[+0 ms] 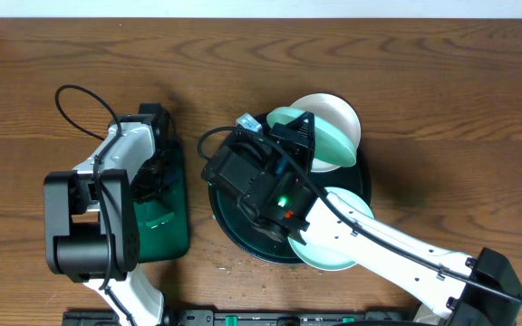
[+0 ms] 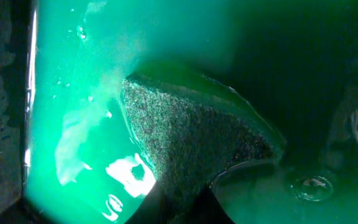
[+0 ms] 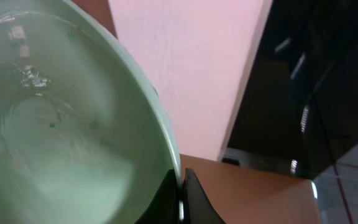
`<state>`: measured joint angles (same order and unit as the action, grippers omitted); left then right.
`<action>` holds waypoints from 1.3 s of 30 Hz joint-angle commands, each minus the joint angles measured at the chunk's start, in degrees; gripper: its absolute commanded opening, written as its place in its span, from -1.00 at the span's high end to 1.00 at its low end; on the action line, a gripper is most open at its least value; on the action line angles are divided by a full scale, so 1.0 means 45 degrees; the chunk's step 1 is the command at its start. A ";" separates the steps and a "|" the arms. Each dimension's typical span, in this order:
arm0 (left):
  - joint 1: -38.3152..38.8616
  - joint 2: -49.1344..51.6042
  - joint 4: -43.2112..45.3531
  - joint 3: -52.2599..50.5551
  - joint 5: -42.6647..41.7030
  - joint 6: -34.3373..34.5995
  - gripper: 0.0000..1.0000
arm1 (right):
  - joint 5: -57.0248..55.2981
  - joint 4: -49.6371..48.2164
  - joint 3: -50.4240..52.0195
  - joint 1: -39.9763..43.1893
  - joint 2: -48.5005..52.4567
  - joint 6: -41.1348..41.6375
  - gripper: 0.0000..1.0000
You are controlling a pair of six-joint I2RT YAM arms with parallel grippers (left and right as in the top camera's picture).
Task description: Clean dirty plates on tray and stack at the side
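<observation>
The round tray (image 1: 361,186), dark green-black with a raised rim, sits flat near the table's middle. A white plate (image 1: 341,113) lies at the tray's far edge, overhanging the rim. Just in front of it, a tilted mint plate (image 1: 320,145) is raised steeply on edge; up close, its wet inner face (image 3: 61,124) carries small green specks. A flat mint plate (image 1: 326,258) rests at the tray's near edge, partly hidden.
</observation>
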<state>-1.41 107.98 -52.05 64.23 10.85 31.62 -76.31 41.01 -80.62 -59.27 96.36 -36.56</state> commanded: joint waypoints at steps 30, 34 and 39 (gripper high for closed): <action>-0.0039 0.0267 0.0160 -0.0053 -0.0316 -0.0068 0.81 | -0.1535 -0.0991 -0.0233 -0.0593 -0.0209 -0.1331 0.98; -0.0039 0.0267 0.0151 -0.0053 -0.0316 -0.0073 0.81 | -0.1632 -0.0986 -0.0233 -0.0529 -0.0170 -0.1035 0.98; -0.0039 0.0267 0.0160 -0.0053 -0.0316 -0.0073 0.81 | -0.1389 -0.1088 -0.0228 -0.0568 -0.0170 -0.0967 0.98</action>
<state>-1.41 107.98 -51.83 64.23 10.83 31.62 -80.71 36.36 -80.62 -61.43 96.36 -42.46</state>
